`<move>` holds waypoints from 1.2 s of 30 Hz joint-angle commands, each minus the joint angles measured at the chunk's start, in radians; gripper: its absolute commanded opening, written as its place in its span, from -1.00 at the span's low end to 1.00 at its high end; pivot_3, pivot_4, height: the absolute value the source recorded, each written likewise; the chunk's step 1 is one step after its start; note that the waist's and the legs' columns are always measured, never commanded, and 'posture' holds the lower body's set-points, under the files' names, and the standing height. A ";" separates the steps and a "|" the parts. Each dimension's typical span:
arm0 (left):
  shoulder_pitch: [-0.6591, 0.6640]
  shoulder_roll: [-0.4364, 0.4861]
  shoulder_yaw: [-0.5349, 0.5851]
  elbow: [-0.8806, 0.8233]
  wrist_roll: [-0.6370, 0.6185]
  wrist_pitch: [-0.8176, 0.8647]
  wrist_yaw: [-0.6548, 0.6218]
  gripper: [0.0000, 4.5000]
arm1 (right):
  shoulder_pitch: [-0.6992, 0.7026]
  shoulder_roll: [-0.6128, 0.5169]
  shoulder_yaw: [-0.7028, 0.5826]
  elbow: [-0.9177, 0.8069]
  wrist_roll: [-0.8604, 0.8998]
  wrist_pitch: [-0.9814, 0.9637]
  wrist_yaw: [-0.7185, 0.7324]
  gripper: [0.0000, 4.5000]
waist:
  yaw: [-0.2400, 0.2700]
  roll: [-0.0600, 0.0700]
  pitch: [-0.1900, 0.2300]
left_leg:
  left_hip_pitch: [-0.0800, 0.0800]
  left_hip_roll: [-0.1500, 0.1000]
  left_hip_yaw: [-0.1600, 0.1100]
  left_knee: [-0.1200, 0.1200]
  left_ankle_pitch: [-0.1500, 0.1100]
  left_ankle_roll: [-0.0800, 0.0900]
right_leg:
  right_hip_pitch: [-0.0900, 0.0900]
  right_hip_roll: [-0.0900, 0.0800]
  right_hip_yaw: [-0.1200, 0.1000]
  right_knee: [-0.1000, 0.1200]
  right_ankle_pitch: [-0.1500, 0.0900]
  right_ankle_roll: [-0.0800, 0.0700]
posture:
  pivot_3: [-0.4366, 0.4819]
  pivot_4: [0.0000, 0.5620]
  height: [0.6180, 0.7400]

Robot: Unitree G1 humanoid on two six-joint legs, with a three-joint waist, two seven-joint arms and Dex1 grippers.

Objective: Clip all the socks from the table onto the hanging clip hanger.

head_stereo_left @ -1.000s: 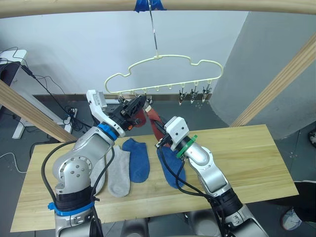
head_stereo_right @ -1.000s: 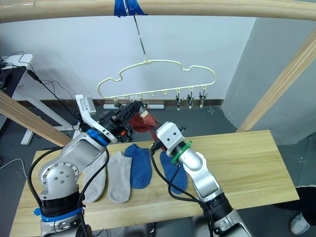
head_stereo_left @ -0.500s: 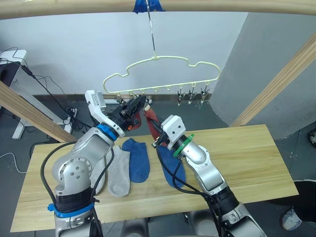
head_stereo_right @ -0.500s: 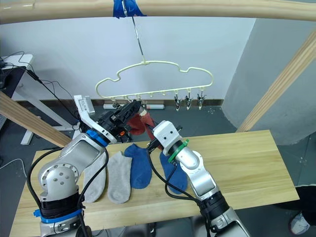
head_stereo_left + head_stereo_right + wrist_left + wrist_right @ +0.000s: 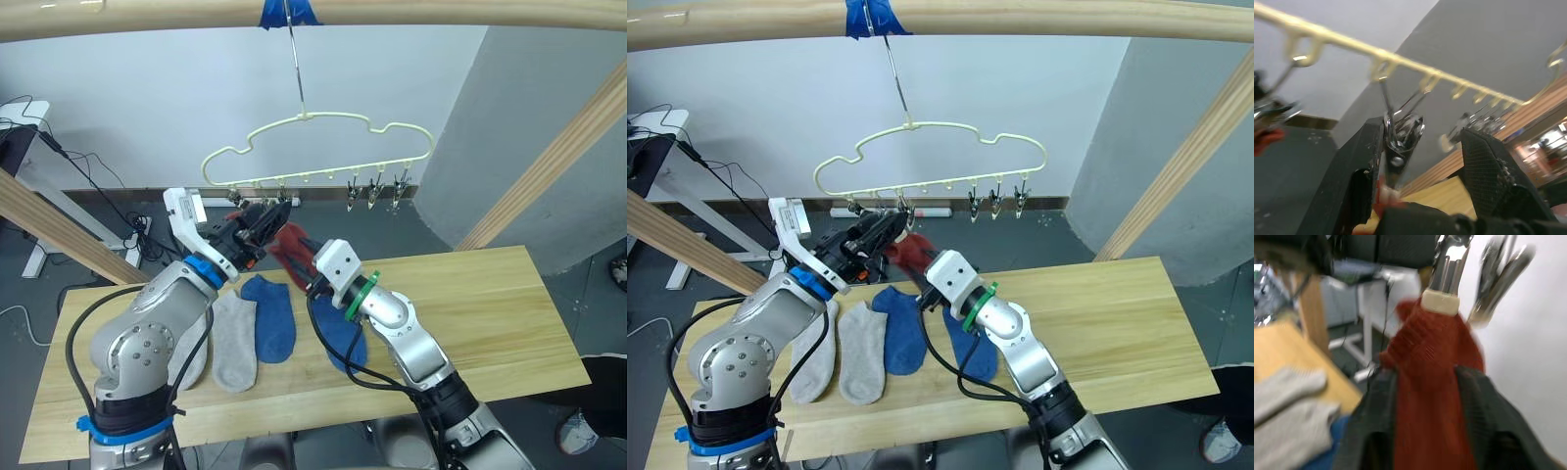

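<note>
Currently the left end effector [image 5: 277, 211] spreads wide around a clip [image 5: 1400, 134] on the clip hanger [image 5: 318, 147], while the right end effector [image 5: 306, 262] opens around a red sock [image 5: 289, 240] just below, above the surface [image 5: 490, 313]. If that clip shuts off the cuff, the sock could drop. Its long axis runs from upper left down to the right gripper.

grey socks [image 5: 838, 348]: two lying on the table [image 5: 1117, 323];
blue socks [image 5: 904, 328]: two lying;
red socks [image 5: 906, 253]: two showing;
clip hanger [image 5: 931, 162]: one hanging
</note>
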 commanded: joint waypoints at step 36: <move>0.082 -0.233 -0.217 0.087 0.717 -0.570 0.045 -0.46 | 0.017 -0.707 -0.523 -0.600 0.692 0.518 0.424 -0.20 | -0.005 0.000 0.000 | 0.001 -0.002 0.002 0.002 0.000 0.001 | 0.002 0.003 0.001 -0.001 0.001 -0.001 | -0.69 -0.05 0.58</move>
